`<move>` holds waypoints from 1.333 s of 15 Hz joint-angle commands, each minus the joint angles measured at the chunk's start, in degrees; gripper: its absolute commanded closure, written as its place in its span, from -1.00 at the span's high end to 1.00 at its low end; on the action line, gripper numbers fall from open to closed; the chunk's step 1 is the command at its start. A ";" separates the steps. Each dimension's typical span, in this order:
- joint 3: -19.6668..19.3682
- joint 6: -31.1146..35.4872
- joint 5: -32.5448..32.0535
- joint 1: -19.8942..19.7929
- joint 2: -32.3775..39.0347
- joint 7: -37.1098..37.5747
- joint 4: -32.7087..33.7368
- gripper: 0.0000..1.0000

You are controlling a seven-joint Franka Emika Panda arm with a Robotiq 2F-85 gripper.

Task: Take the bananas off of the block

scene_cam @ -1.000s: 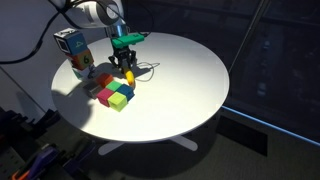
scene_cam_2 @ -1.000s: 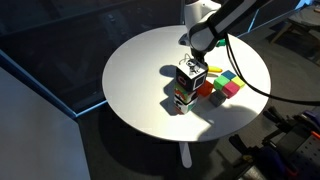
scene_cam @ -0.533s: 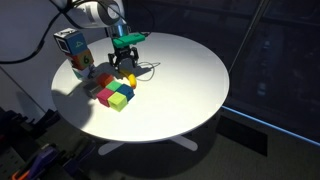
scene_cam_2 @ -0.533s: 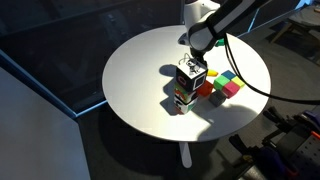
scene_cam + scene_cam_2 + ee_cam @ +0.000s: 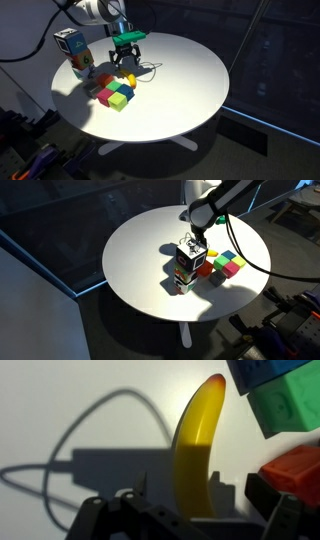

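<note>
Above the round white table (image 5: 180, 80), the hand (image 5: 126, 55) is open over the glossy yellow plastic banana (image 5: 197, 445), which lies near the cluster of coloured cube blocks (image 5: 113, 93), beside a stack of picture cubes

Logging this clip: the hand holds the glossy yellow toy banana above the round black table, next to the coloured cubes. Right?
Not quite: the round table is white, not black, as both exterior views show. The hand is open above, not holding, the glossy yellow toy banana beside the coloured cubes.
</note>
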 commanded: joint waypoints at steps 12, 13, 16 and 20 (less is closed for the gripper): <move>-1.15 -12.80 7.06 0.29 -10.32 22.72 -7.05 1.00; -1.13 -13.54 7.36 0.22 -11.13 24.48 -8.07 1.00; -1.40 -14.90 8.89 0.16 -13.91 29.59 -11.92 1.00; -1.93 -14.35 12.02 -0.20 -18.46 35.20 -17.86 1.00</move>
